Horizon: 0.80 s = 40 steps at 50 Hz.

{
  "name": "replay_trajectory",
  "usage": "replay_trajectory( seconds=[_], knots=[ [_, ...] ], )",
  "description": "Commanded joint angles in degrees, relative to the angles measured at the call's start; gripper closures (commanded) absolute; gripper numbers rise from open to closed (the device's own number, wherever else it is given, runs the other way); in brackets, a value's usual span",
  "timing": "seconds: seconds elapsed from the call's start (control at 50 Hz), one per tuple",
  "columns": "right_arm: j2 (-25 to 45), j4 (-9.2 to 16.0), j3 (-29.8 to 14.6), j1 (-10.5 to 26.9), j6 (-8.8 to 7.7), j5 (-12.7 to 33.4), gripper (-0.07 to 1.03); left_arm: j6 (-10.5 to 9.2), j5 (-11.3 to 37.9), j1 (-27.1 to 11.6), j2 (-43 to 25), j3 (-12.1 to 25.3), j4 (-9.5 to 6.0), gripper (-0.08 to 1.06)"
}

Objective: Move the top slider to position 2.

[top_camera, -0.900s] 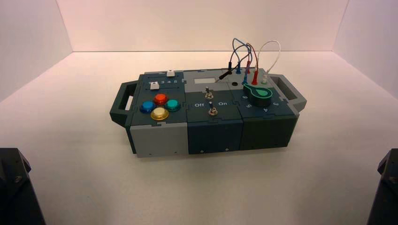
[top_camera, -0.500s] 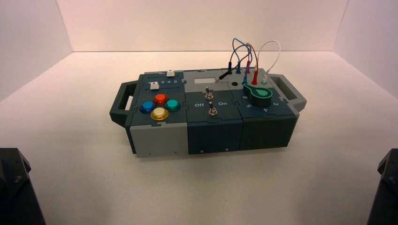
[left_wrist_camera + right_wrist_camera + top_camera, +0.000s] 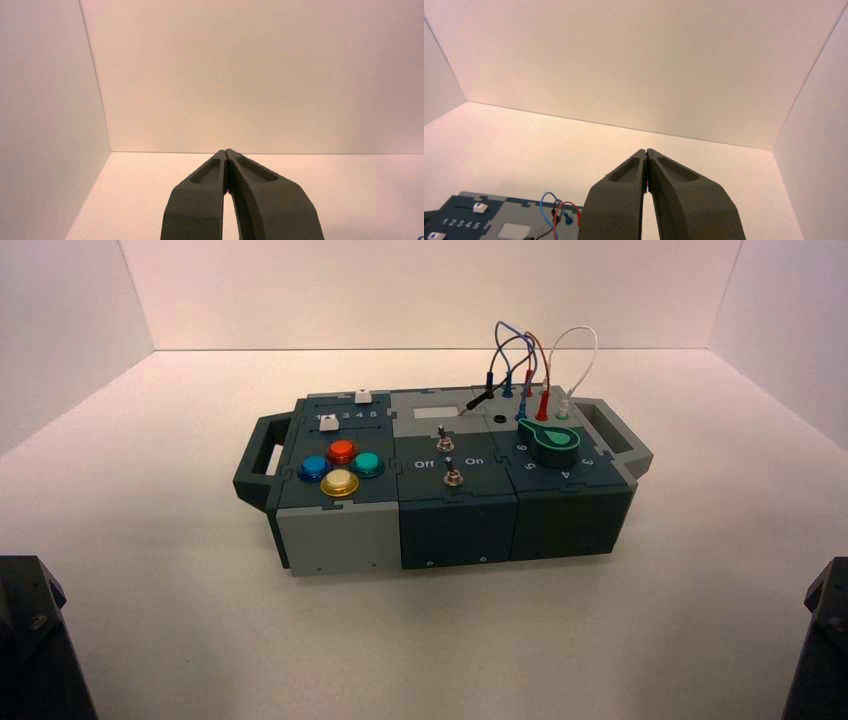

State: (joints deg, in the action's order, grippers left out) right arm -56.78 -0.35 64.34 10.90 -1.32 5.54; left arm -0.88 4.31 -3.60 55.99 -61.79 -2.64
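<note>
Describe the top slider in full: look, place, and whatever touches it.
The top slider is a small white blocky knob with a dark mark on its face, looking like plastic. It sits in the far track on the box's left, dark teal section, behind the row of white numerals and the coloured buttons. In the right wrist view it stands roughly above the numerals' higher end. Nothing touches it; neither claw is near.

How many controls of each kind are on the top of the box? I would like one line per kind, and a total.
Round coloured buttons (blue, red, teal, yellow): 4
White blocky slider knobs (top slider, lower): 2
Small metal toggle switches: 2
Green dial knob: 1
Total: 9
</note>
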Motion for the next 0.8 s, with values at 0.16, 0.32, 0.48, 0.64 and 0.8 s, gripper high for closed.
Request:
replay_trajectory(
  seconds=[0.16,0.32,0.48,0.64,0.8],
  knots=[
    [1.6,1.0,-2.5,0.0,0.26,2.0,0.98,0.0,4.8,-1.3,-2.1,2.2,0.0,1.01],
    [5.8,2.4,-4.5,0.8,0.26,5.8,0.98,0.0,11.1,-4.1,-5.2,4.0,0.0,1.01],
    [10.6,2.7,-6.7,1.3,0.26,8.5,0.98,0.09,14.6,-8.3,-9.9,5.5,0.0,1.01],
    [14.6,3.1,-8.7,3.8,0.26,11.2,0.98,0.26,18.6,-13.1,-14.1,6.7,0.09,1.01],
    [17.8,4.3,-10.8,7.1,0.26,13.5,0.98,0.26,21.4,-15.5,-16.5,7.3,0.09,1.01]
  ],
)
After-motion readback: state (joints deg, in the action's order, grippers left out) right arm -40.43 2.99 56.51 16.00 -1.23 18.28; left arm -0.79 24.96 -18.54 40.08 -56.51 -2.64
